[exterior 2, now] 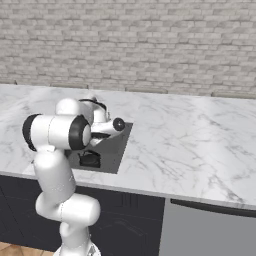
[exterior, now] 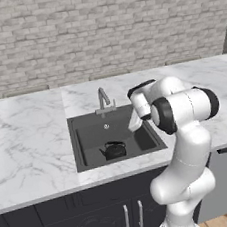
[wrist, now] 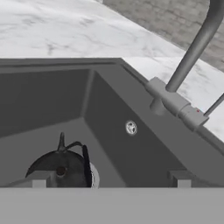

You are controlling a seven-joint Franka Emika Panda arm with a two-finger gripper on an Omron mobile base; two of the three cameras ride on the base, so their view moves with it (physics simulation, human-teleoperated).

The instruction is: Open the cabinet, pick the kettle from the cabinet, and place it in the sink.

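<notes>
My gripper [wrist: 108, 180] has its jaws spread wide with nothing between them, tips hanging above the sink [wrist: 52, 94] well clear of the kettle [wrist: 61, 168]. Kettle sits upright on the basin floor near the front, handle arched up, round silver drain partly hidden behind it, and I'm not touching it. So the place step looks done; kettle is in the sink [exterior: 81, 125], seen as a small black lump [exterior: 114, 149] from the left base. Judging from this, only pulling my hand clear is left. Cabinet doors under the sink are shut. Room: open air on all sides of my fingers, faucet [wrist: 192, 52] rises just beyond the back rim, so straight up is the free way out. Marble counter [exterior: 28, 141] lies wide and bare around the rim, brick wall [exterior: 100, 31] well behind
</notes>
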